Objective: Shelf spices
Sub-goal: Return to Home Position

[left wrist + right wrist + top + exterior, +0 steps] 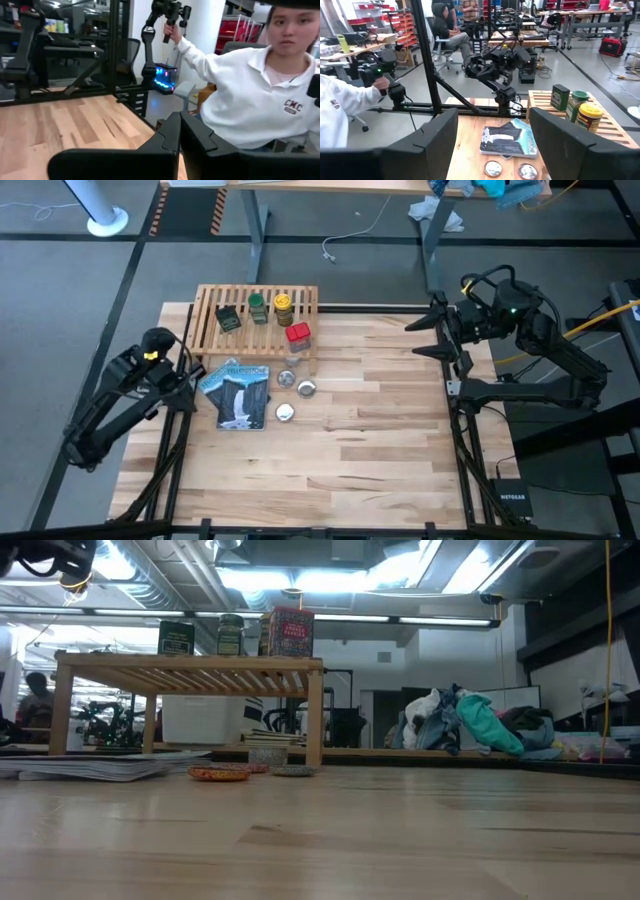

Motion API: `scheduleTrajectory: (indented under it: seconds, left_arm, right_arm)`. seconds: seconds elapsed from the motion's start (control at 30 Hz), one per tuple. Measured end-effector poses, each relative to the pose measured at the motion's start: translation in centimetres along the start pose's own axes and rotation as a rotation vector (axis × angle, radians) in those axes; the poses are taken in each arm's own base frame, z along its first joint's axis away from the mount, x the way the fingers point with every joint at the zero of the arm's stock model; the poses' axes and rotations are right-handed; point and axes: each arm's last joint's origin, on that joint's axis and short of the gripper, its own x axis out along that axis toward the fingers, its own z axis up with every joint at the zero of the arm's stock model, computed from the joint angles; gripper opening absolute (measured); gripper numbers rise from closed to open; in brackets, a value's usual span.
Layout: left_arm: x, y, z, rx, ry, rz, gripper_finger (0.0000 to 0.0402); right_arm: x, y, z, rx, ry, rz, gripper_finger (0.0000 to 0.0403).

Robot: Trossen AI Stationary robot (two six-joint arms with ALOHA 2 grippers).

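Four spices [284,308] atop shelf [210,332], far table [360,430] edge

One slatted wooden shelf [205,320] sits in the upper left of the high view. It carries one black tin [229,319], one green-capped jar [258,307], one yellow-capped jar [284,309] and one red tin [298,335], four in all. Just below it in the frame lie four small silvery round tins [287,379] and two flat blue-and-white packets [237,393]. There are two dark arms, the left arm [120,395] at mid-left and the right arm [540,340] at upper right.

The tabletop [380,420] lies open rightward (shelf [207,330], packets [238,393] and tins [306,388] crowd left).
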Motion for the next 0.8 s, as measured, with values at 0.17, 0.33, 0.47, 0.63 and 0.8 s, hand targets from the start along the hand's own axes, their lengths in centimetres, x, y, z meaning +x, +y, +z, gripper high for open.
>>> scheduleTrajectory:
  seconds: [0.17, 0.33, 0.47, 0.63, 0.8]
  left_arm:
    - [-0.1, 0.0, -0.1, 0.032, -0.002, 0.029, 0.0001]
    - [-0.1, 0.0, -0.1, 0.072, -0.002, 0.038, 0.0001]
    - [-0.1, 0.1, -0.3, 0.108, -0.001, 0.038, 0.0001]
    - [-0.1, 0.4, -1.0, 0.155, 0.000, 0.042, 0.0001]
    - [-0.2, 0.7, -0.8, 0.342, 0.007, 0.058, 0.0001]
  right_arm:
    - [0.0, 0.0, -0.1, 0.000, 0.007, -0.015, 0.0254]
    - [0.0, 0.0, -0.1, -0.001, 0.007, -0.018, 0.0254]
    - [0.0, 0.0, -0.1, -0.001, 0.007, -0.018, 0.0254]
    - [0.0, 0.0, -0.1, -0.001, 0.006, -0.017, 0.0254]
    - [0.0, 0.0, 0.3, -0.023, -0.029, -0.017, 0.0254]
